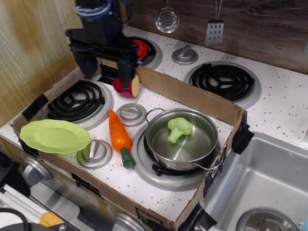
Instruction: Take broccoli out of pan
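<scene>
The light-green broccoli (178, 128) lies inside the shiny steel pan (182, 139), which stands on the front right burner. My black gripper (107, 72) hangs open and empty above the back left of the cardboard tray, well to the left of the pan. Its two fingers (126, 71) point down, one over the left burner's far edge, the other just above the red-skinned cut vegetable (126, 86).
An orange carrot (118, 135) lies left of the pan. A lime-green plate (54, 136) sits front left. A red strawberry (140, 48) rests on the back burner, partly hidden. A cardboard wall (192, 96) rings the tray. The sink (269, 187) is at right.
</scene>
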Motion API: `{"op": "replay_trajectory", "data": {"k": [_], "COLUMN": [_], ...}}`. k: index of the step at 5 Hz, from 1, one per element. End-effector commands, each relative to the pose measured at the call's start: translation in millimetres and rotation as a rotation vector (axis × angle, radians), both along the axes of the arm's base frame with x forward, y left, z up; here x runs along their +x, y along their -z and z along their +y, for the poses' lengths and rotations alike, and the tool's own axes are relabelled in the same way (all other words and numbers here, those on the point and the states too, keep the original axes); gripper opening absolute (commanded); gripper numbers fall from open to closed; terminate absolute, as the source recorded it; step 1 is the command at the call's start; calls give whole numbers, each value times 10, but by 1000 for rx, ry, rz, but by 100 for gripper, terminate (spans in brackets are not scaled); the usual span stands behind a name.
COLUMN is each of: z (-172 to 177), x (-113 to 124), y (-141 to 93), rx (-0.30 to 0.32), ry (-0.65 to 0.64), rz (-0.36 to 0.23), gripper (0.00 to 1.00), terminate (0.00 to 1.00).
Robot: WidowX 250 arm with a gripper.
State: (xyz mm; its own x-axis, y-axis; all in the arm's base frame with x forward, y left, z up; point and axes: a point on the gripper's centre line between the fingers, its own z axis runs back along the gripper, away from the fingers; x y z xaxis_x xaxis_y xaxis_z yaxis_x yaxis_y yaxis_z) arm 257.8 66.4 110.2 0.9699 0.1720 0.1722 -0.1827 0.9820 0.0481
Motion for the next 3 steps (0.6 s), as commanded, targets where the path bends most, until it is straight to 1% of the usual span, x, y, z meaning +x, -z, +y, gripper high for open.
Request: {"op": "replay_trajectory", "data": {"k": [1,2,3], "z": [-580,-741,-819], "x": [90,156,225], "y": [40,164,404], "rx": [-64,-87,-60], "ry": [-115,-124,-150], "rz": [24,24,25], "gripper": [100,100,100], "terminate": [0,0,0]}}
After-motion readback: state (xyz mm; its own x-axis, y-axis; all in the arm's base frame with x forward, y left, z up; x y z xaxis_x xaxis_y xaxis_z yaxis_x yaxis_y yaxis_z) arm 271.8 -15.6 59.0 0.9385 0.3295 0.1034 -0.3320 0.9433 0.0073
